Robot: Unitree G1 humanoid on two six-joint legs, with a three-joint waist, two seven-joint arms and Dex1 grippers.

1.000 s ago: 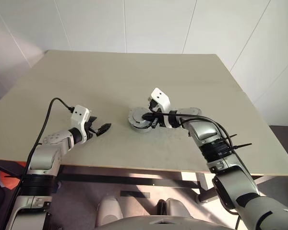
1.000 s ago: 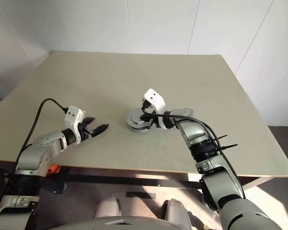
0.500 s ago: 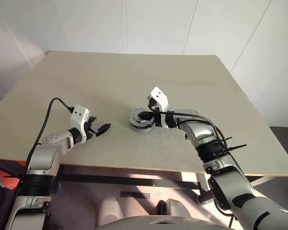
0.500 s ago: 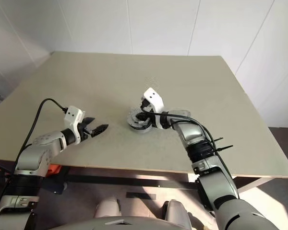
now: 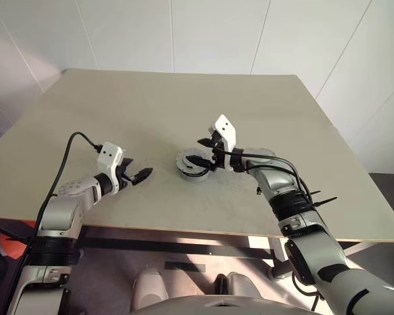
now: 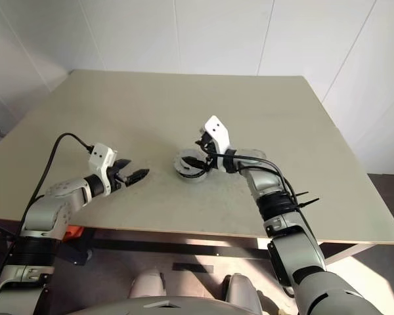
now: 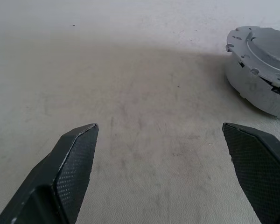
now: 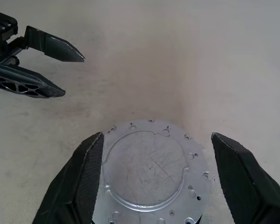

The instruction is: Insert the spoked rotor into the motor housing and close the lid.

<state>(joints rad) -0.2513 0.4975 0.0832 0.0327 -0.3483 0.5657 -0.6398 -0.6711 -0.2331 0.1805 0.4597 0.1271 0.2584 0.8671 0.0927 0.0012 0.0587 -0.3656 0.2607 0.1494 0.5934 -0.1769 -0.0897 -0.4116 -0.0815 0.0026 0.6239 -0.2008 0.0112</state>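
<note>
The motor housing (image 5: 192, 165) is a round grey metal drum near the middle of the table. A flat pale lid (image 8: 147, 170) with a raised round centre and small holes sits on top of it, slightly ajar. The spoked rotor is hidden. My right gripper (image 5: 202, 152) hovers open just above and behind the housing, its fingers (image 8: 79, 182) spread to either side of the lid and holding nothing. My left gripper (image 5: 141, 174) stays low over the table to the left of the housing (image 7: 259, 86), open and empty, with a gap of bare table between them.
The beige table (image 5: 151, 105) stretches wide behind and to both sides of the housing. Its front edge runs close beneath both arms. White walls stand beyond the far edge.
My right gripper was shut at the housing's top and has opened and tilted up off it. The left arm has not moved.
</note>
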